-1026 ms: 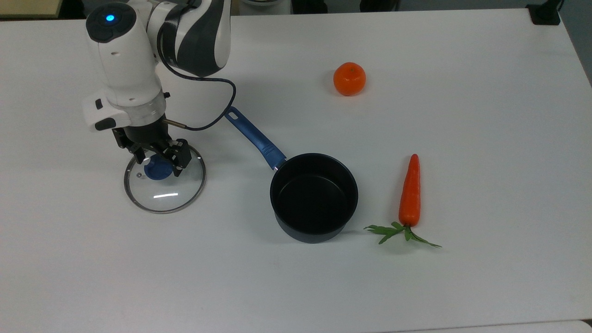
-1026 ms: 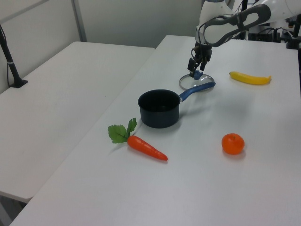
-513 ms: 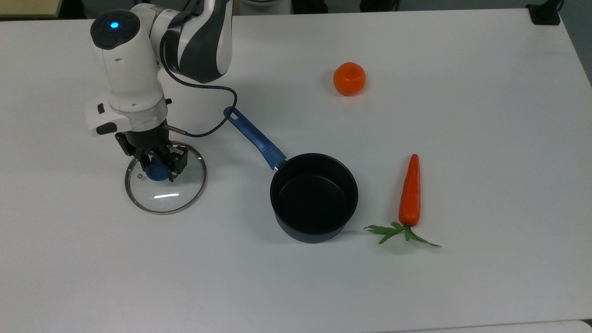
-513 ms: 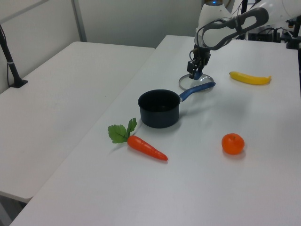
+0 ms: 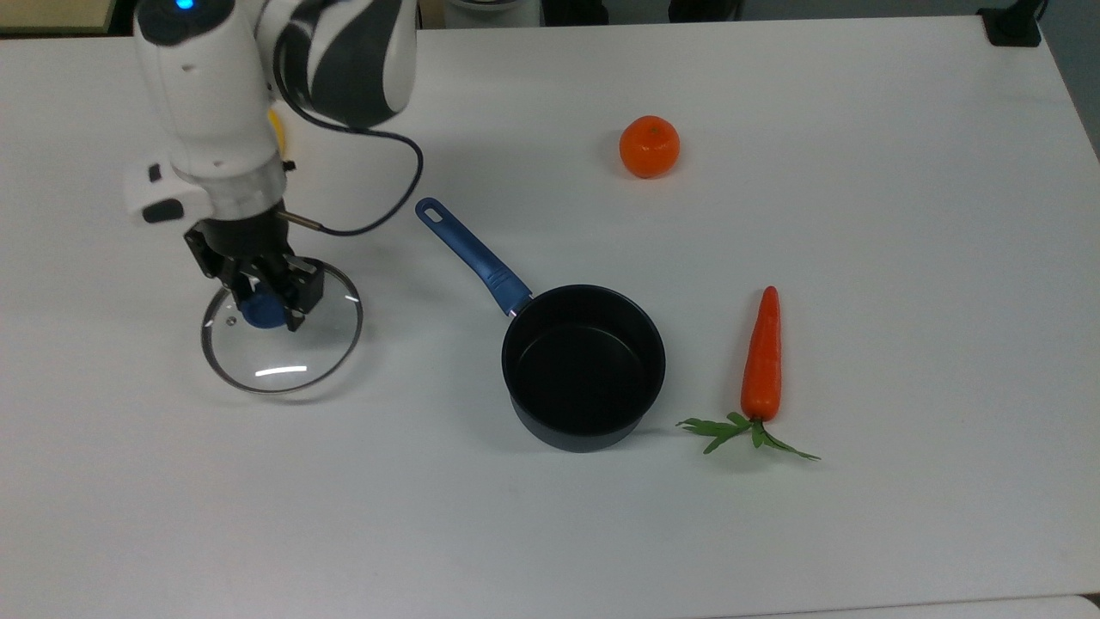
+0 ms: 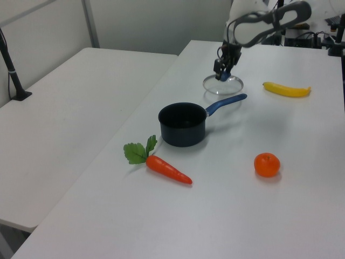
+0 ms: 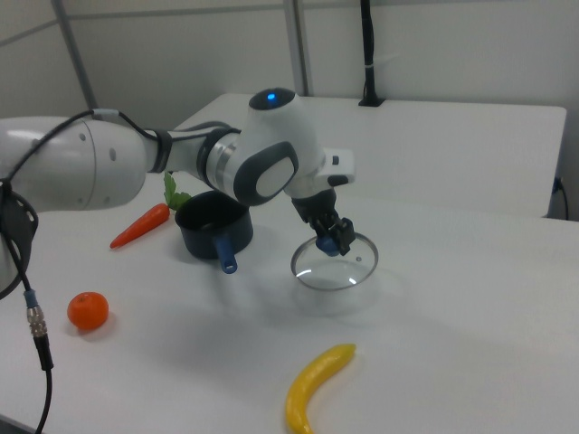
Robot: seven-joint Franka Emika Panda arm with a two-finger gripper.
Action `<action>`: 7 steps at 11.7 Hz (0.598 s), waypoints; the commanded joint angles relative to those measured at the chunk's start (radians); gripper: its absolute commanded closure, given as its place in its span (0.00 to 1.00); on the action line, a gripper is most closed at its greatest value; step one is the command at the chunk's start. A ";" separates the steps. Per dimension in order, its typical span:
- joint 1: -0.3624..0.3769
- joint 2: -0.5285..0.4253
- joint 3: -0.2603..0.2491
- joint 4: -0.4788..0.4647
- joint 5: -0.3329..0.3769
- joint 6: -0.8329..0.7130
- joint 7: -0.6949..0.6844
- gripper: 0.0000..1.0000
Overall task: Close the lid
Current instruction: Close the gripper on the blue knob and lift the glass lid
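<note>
The lid, clear glass with a metal rim, hangs just above the table at the top view's left. My gripper is shut on its blue knob. In the right view the lid floats over its own shadow, with the gripper clamped on top. The left view shows the lid raised beyond the pan's handle, under the gripper. The black saucepan stands uncovered mid-table, its blue handle pointing toward the lid.
An orange lies beyond the saucepan and a carrot lies at the top view's right of it. A banana rests on the table near the lid. The arm's cable loops near the handle.
The fingers have shut on the blue knob, and the lid has risen off the table and shifted toward the top view's left. Saucepan, orange and carrot stay put.
</note>
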 commanded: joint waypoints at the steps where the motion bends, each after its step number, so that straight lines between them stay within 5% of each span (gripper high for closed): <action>1: -0.015 -0.060 -0.005 0.064 -0.009 -0.176 0.021 0.58; 7: 0.100 -0.062 -0.004 0.164 -0.007 -0.339 0.074 0.58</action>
